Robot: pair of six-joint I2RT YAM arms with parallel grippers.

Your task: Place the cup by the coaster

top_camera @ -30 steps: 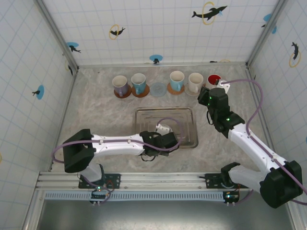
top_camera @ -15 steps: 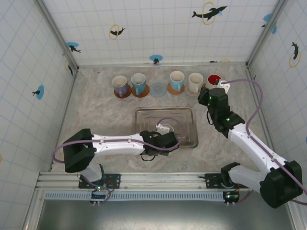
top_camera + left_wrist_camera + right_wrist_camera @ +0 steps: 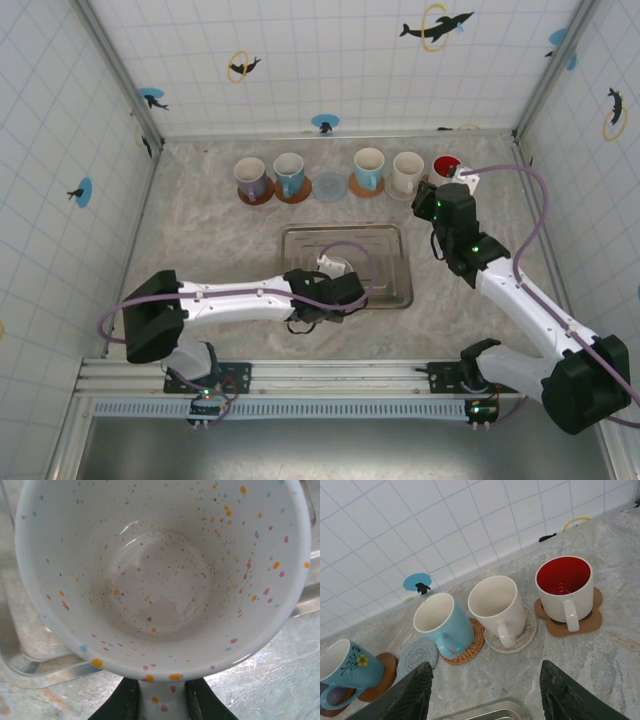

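A white cup (image 3: 160,580) with coloured speckles is seen from above in the left wrist view, its mouth facing the camera. My left gripper (image 3: 162,705) is shut on the cup's handle, one black finger on each side. From overhead, the left gripper (image 3: 335,285) is over the near part of the metal tray (image 3: 300,240). A bare grey-blue coaster (image 3: 329,185) lies in the back row, also seen at the left of the right wrist view as the coaster (image 3: 417,653). My right gripper (image 3: 487,695) hangs open above that row, holding nothing.
Several cups stand on coasters along the back: a purple cup (image 3: 250,178), a teal cup (image 3: 289,173), a light blue cup (image 3: 442,622), a cream cup (image 3: 497,607) and a red-lined cup (image 3: 565,587). Tiled walls close in the table on three sides.
My left gripper has closed on the cup's handle and shifted a little to the left over the tray. The right arm has stayed still.
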